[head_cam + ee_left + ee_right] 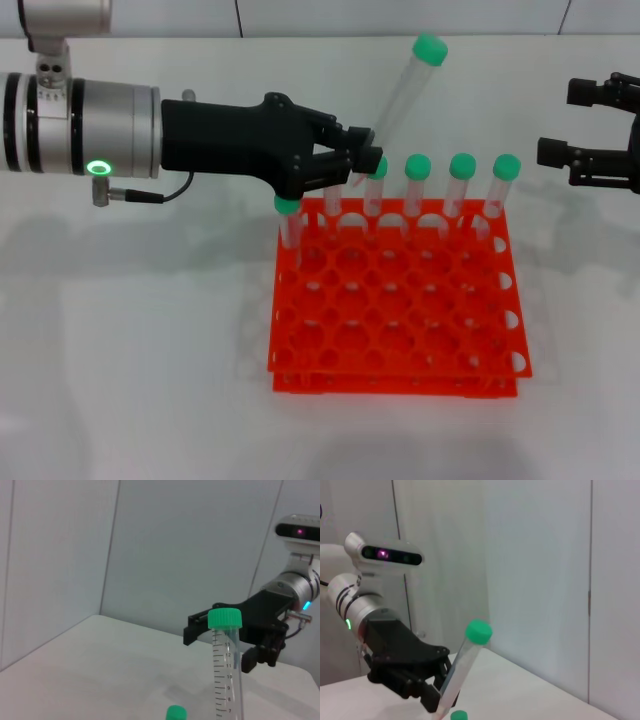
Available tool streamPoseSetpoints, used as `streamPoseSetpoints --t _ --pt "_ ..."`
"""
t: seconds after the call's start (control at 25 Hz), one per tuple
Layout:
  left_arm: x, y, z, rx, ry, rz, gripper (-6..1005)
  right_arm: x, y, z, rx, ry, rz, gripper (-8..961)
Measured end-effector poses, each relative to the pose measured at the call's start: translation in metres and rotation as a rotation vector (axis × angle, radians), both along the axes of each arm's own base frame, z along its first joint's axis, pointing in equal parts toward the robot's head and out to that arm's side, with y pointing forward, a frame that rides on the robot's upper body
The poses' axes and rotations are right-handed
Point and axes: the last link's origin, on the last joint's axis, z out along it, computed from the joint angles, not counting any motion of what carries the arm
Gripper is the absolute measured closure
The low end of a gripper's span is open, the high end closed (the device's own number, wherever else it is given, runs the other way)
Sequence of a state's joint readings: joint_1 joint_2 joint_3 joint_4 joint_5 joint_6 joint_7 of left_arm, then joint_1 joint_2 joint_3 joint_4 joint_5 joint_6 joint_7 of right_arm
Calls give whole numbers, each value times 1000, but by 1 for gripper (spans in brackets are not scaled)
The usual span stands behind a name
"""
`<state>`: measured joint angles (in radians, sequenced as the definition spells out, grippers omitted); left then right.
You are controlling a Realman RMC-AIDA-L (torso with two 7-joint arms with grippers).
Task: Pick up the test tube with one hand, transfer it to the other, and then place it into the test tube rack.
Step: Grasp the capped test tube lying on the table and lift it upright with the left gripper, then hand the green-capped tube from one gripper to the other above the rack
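My left gripper [362,160] is shut on the lower part of a clear test tube [402,98] with a green cap. The tube leans up and to the right, and its lower end is over the back row of the orange-red rack [400,320]. The tube's tip shows just below the fingers. The tube also shows in the left wrist view [227,670] and the right wrist view [462,672]. My right gripper [560,122] is open and empty, hanging at the far right, apart from the rack. Its fingers [256,656] show beyond the tube in the left wrist view.
Several other green-capped tubes [462,185] stand upright in the rack's back row, one [288,215] at its back left corner just under my left gripper. The rack's front rows of holes hold nothing. White tabletop lies all around, with a wall behind.
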<state>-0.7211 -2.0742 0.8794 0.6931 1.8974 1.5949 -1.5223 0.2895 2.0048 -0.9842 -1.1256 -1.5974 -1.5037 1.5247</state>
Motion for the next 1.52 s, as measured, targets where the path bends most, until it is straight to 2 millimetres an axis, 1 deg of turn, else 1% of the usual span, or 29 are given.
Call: streamPoseSetpoints --t 0.4,0.6,0.84,1.52 --pt "-9 -8 -7 -14 7 -8 807 0 -8 5 -13 32 20 95" --pt "-9 -12 -11 -30 21 -29 807 -6 -7 2 -29 34 42 95" --pt "-10 -14 -17 -49 22 -36 808 -16 -5 -7 -63 29 76 95" --pt "-8 -14 -21 -38 28 -74 808 -29 -3 -13 -88 46 121 95"
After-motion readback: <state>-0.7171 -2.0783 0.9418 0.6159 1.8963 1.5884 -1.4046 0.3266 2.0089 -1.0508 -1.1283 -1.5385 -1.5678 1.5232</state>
